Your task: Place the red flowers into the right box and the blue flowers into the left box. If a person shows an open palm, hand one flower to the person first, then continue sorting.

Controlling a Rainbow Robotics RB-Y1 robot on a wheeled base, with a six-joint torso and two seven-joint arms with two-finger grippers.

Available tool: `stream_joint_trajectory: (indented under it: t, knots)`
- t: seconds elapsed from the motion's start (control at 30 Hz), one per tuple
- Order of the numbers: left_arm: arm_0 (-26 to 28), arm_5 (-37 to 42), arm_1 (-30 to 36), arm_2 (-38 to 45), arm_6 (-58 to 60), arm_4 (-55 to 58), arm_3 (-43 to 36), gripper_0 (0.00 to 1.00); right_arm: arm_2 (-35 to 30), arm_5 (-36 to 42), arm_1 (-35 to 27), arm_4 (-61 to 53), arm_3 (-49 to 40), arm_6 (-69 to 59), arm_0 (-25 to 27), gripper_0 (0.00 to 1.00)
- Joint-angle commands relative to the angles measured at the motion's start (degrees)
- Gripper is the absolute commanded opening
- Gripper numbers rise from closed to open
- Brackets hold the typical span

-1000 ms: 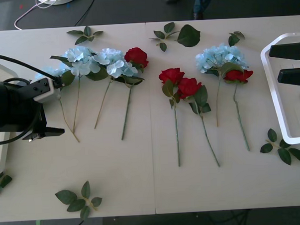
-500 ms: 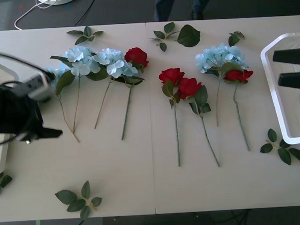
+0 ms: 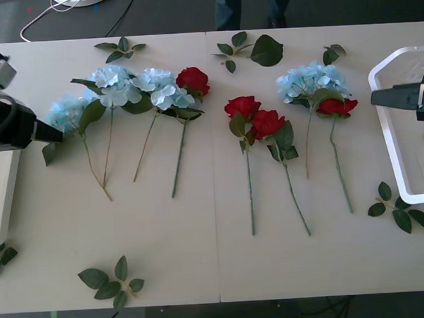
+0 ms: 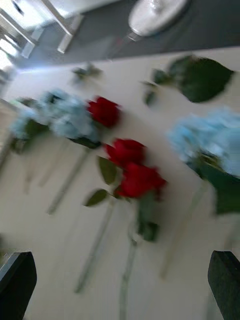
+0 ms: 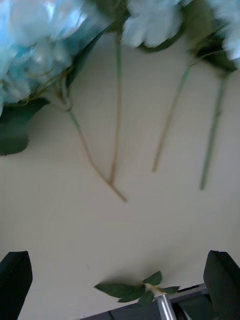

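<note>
Reaching from the frame's left edge with jaws spread and empty, the left gripper (image 5: 120, 285) could snag several blue flowers (image 3: 110, 86), since their stems cross on the table (image 3: 167, 252).

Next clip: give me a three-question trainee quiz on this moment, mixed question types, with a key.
1. True or false: the shallow white plastic tray on the robot's right already holds a red rose.
2. How many artificial red roses lie on the pale table?
3. Multiple choice: the black-fingered left gripper is
A. shut on a stem
B. open above bare table near the stem ends of the pale sky-blue flower clusters
C. inside the left tray

Key: 1 false, no rose shows in it. 2 four. 3 B.
</note>
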Motion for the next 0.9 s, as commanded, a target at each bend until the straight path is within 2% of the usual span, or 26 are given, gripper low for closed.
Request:
stream_joint_trajectory:
  t: [0.03,0.17,0.37,0.6,0.9]
  knots:
    - [-8.7,-2.5,3.4,-10.8,12.4,-1.0,4.6,1.00,4.4,-0.4,-2.8,7.0,-1.5,-16.3,-1.7,1.00]
    - [-14.6,-9.7,3.4,-22.2,17.8,-2.1,8.5,1.00,9.8,-0.4,-1.2,15.6,-0.5,-30.5,-6.2,1.00]
    - [-21.1,-20.9,1.2,-35.7,24.1,-2.6,15.0,1.00,18.9,-0.1,2.4,27.6,5.1,-40.6,-14.9,1.00]
    - [-24.2,-25.3,-4.3,-41.6,26.9,-4.6,23.4,1.00,25.1,3.4,8.3,38.8,15.5,-43.8,-24.3,1.00]
    - [-28.7,-26.3,-10.5,-46.1,27.0,-8.6,33.0,1.00,25.6,7.1,15.0,49.2,24.9,-43.9,-28.7,1.00]
